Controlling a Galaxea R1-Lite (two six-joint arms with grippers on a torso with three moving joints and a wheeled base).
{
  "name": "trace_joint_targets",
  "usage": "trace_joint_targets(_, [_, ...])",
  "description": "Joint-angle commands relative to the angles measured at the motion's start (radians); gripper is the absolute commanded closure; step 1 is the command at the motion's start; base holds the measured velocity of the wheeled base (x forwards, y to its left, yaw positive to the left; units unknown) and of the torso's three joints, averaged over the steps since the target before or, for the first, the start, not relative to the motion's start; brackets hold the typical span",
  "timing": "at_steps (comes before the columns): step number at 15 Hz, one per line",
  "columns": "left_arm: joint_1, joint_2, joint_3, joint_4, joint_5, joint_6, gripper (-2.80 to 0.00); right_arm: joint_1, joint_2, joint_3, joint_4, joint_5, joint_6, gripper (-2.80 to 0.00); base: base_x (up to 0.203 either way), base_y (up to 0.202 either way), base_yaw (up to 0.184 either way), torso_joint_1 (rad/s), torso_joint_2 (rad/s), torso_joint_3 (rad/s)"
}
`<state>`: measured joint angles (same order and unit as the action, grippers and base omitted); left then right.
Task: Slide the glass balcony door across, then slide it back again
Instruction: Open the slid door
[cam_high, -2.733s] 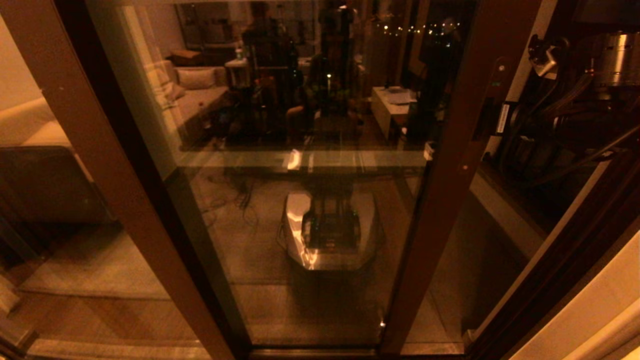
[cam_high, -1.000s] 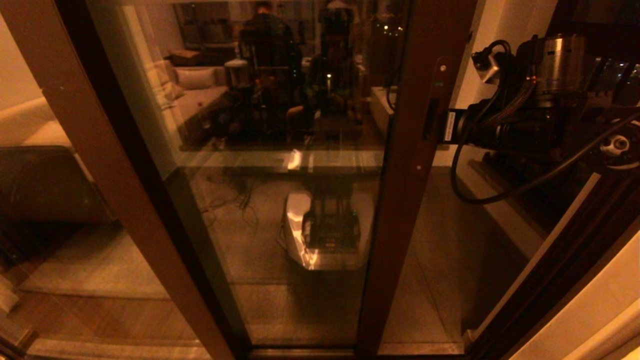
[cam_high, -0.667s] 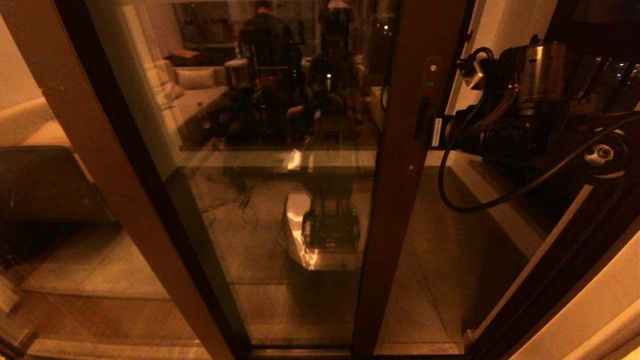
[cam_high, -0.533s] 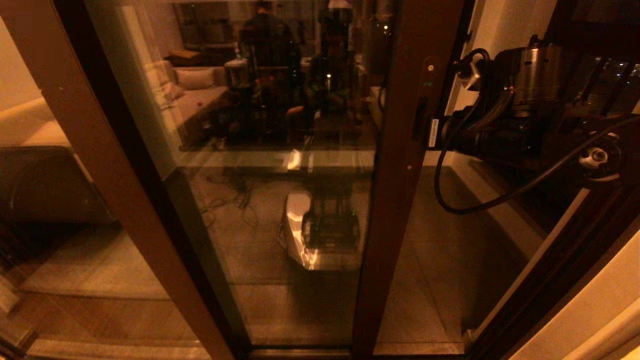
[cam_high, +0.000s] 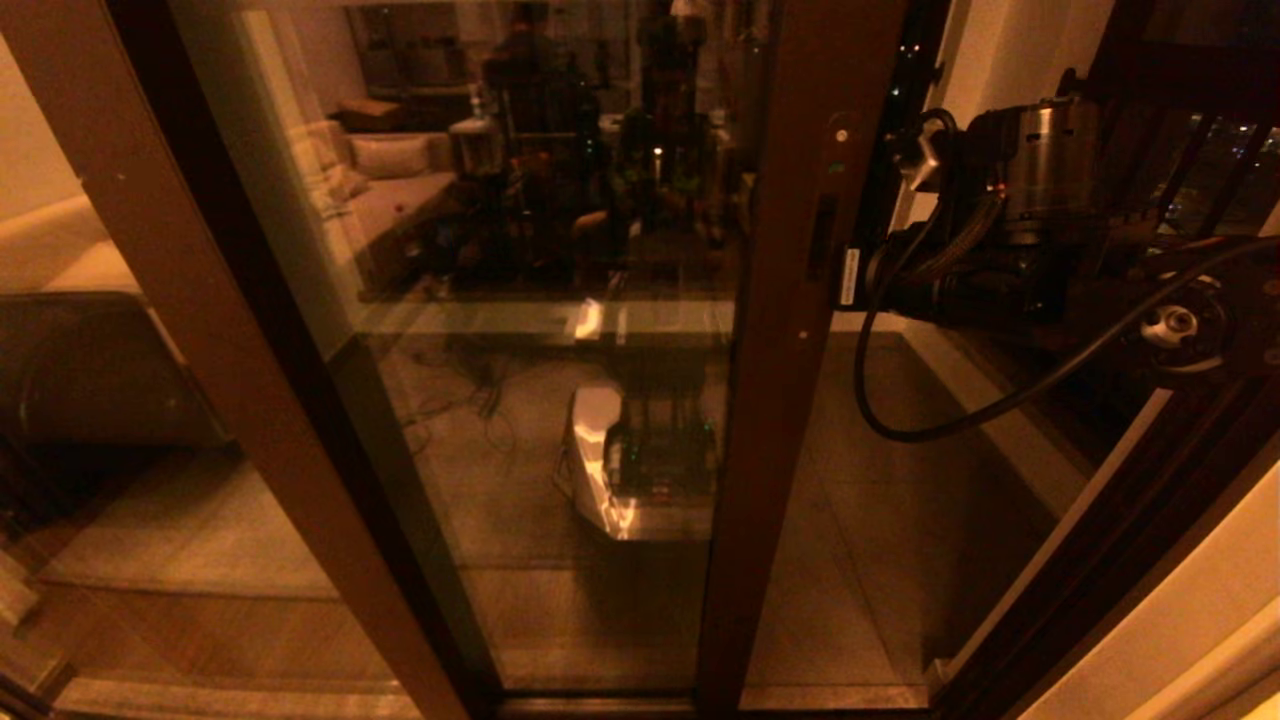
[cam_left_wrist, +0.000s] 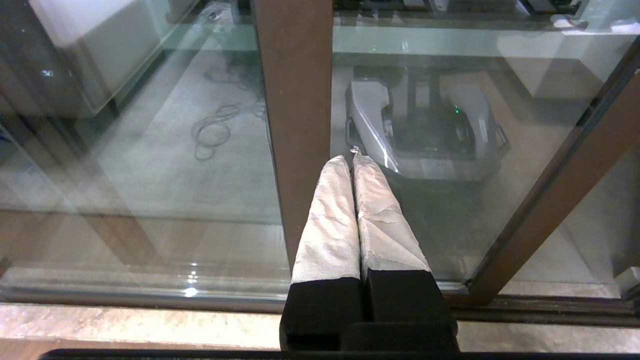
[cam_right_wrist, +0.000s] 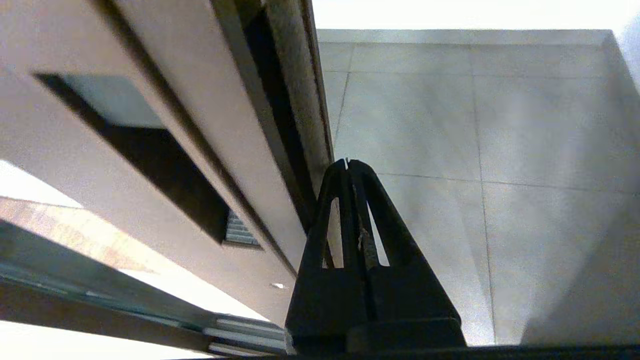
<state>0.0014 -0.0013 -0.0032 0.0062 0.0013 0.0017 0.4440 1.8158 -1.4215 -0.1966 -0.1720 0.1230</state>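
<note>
Sliding leftward since the earlier frames, the glass balcony door (cam_high: 560, 300) now has its handle stile (cam_high: 790, 330) standing just right of the head view's centre, where before it stood further right. It fills the middle of that frame from top to bottom, its pane reflecting a lit room and the robot's own base. An open gap showing tiled balcony floor (cam_high: 900, 520) has widened to the right of the stile. At the left of the frame leans the other panel's plain brown post (cam_high: 200, 330).

At the upper right of the head view the right arm (cam_high: 1030, 220) reaches across to the stile's outer edge and has followed it leftward. In the right wrist view the right gripper (cam_right_wrist: 348, 165) has its black fingers pressed together with nothing between them, the tips against the door's edge beside the dark handle slot (cam_right_wrist: 150, 150).

Parked low, the left gripper (cam_left_wrist: 352, 159) shows in its own wrist view with its white-wrapped fingers (cam_left_wrist: 332, 220) closed together, pointing at the plain post.
</note>
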Motion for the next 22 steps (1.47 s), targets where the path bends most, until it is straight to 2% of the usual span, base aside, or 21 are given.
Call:
trace_joint_targets(1, [0.0, -0.001, 0.0, 0.0, 0.0, 0.0, 0.0, 0.009, 0.007, 0.003, -0.004, -0.001, 0.001, 0.0, 0.0, 0.0, 0.0, 0.0, 0.0, 0.0])
trace_joint_targets(16, [0.0, -0.001, 0.0, 0.0, 0.0, 0.0, 0.0, 0.063, 0.0, 0.007, -0.015, 0.0, 0.05, 0.0, 0.0, 0.0, 0.0, 0.0, 0.0, 0.0])
trace_joint_targets(19, [0.0, 0.0, 0.0, 0.0, 0.0, 0.0, 0.0, 0.108, -0.01, 0.023, -0.015, -0.001, 0.068, 0.0, 0.0, 0.0, 0.0, 0.0, 0.0, 0.0])
trace_joint_targets(22, [0.0, -0.001, 0.0, 0.0, 0.0, 0.0, 0.0, 0.12, -0.001, 0.024, -0.015, -0.023, 0.067, 0.0, 0.0, 0.0, 0.0, 0.0, 0.0, 0.0])
